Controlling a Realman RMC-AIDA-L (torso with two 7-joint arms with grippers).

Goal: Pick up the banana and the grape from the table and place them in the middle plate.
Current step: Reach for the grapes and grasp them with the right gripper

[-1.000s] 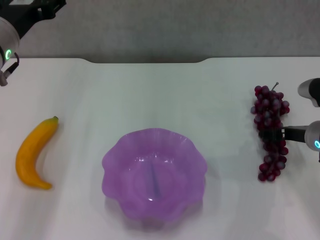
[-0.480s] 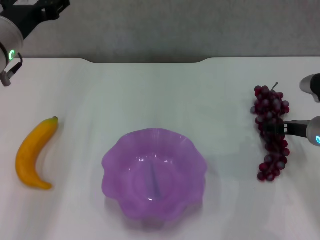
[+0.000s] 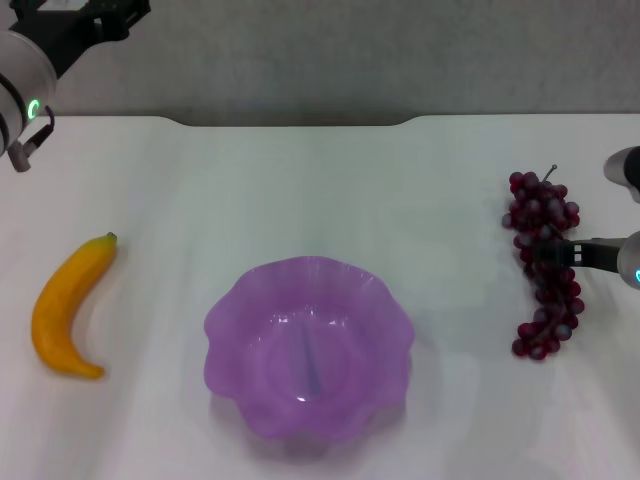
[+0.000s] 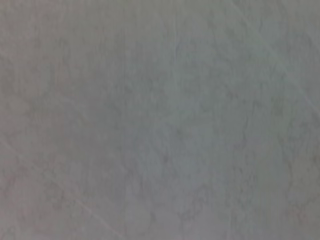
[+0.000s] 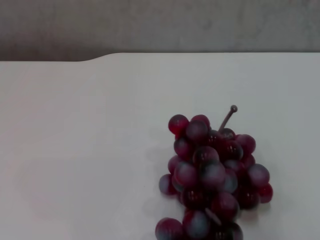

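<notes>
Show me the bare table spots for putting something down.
Table is bare behind the middle plate, and between it and the banana. Crowded by the grape, under the right gripper.

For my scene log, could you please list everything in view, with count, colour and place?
banana: one, yellow-orange, on the table's left side.
middle plate: one, translucent purple, centre near edge, empty.
grape: one bunch, dark red-purple, on the table's right side.
table: one, white, under everything.
left claw: one, dark, raised beyond the far left corner.
right claw: one, dark, reaching in from the right edge at the middle of the grape bunch.
</notes>
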